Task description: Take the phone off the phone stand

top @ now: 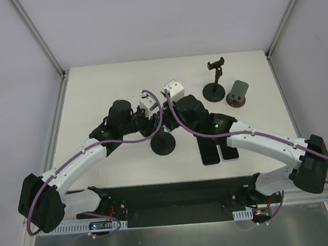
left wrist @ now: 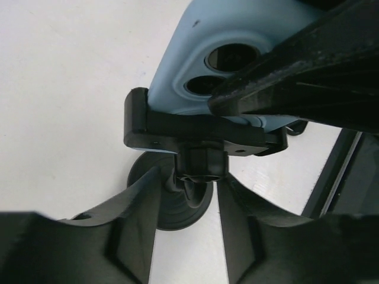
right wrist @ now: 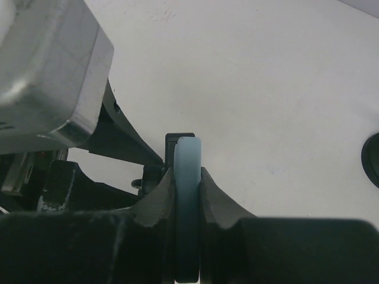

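A light blue phone (left wrist: 189, 53) sits in the black clamp (left wrist: 172, 127) of the phone stand (left wrist: 177, 204). The stand's round base (top: 164, 143) rests mid-table. My left gripper (left wrist: 190, 177) reaches in below the clamp, with a finger against each side of the stand's neck. My right gripper (right wrist: 188, 174) is shut on the phone's (right wrist: 188, 195) thin edge, and one of its fingers (left wrist: 296, 77) crosses the phone's back by the camera lenses. In the top view both wrists meet over the stand and hide the phone.
Two dark phones (top: 209, 147) (top: 228, 149) lie flat just right of the stand's base. A second black clamp stand (top: 216, 88) and a grey-brown stand (top: 238, 93) are at the back right. White walls and rails border the table.
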Controlling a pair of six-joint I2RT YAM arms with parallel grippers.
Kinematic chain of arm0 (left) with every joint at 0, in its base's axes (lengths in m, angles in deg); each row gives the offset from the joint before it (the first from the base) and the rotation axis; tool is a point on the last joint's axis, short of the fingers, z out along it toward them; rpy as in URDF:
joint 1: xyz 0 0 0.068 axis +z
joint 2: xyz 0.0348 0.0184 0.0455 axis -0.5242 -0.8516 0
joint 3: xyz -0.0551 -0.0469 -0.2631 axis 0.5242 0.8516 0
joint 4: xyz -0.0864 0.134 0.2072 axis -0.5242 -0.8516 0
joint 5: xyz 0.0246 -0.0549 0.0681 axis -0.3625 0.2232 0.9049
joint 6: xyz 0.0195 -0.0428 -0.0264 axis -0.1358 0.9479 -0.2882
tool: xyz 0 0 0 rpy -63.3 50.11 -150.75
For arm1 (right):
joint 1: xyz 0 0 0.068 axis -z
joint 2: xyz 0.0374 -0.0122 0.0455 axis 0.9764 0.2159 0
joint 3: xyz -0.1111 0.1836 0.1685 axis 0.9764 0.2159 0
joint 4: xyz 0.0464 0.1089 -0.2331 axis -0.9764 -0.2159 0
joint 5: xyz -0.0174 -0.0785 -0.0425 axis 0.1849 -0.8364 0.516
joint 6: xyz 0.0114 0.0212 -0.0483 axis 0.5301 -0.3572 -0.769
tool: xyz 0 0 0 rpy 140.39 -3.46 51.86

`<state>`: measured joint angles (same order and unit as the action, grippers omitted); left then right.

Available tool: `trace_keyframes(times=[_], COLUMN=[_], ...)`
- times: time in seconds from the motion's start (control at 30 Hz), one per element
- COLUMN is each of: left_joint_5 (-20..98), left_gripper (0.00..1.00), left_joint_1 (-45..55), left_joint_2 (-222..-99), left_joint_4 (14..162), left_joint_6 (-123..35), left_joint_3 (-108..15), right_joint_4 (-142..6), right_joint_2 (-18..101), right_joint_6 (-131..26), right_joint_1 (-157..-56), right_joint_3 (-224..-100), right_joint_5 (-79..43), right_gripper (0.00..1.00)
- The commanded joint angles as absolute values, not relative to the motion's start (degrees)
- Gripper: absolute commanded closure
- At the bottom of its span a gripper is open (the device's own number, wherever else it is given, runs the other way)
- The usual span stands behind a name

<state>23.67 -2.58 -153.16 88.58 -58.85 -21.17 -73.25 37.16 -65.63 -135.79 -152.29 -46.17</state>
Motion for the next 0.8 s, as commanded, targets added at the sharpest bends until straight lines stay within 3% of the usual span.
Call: trace_keyframes(times=[0.0, 0.1, 0.17, 0.23, 0.3, 0.43, 0.77], left_joint_5=[22.96, 21.99, 21.46, 21.46, 21.55, 21.64, 21.99], left_gripper=[0.66, 0.81, 0.92, 1.00, 1.00, 1.00, 1.00], left_joint_1=[-2.48, -2.48, -2.48, -2.48, -2.48, -2.57, -3.27], left_joint_2=[-153.88, -153.89, -153.54, -153.18, -152.57, -151.95, -151.69], left_joint_4=[95.05, 95.40, 95.92, 96.19, 96.37, 96.45, 96.54], left_joint_6=[-57.78, -57.70, -57.35, -57.08, -57.17, -57.17, -57.70], left_joint_3=[-21.43, -20.99, -20.73, -20.46, -20.11, -19.58, -19.14], right_joint_4=[-73.07, -72.37, -71.41, -70.70, -69.65, -67.54, -63.32], right_joint_2=[35.67, 35.67, 35.67, 35.67, 35.84, 36.20, 35.67], right_joint_6=[-65.83, -65.21, -64.77, -64.07, -63.28, -61.70, -59.85], right_joint_1=[-136.16, -136.07, -135.89, -135.46, -135.02, -133.78, -132.73], right_joint_3=[-151.68, -151.33, -150.72, -150.36, -149.57, -148.43, -146.50], right_joint_5=[-43.98, -43.72, -43.89, -43.89, -43.89, -43.63, -43.28], right_gripper=[0.99, 0.96, 0.85, 0.80, 0.69, 0.61, 0.60])
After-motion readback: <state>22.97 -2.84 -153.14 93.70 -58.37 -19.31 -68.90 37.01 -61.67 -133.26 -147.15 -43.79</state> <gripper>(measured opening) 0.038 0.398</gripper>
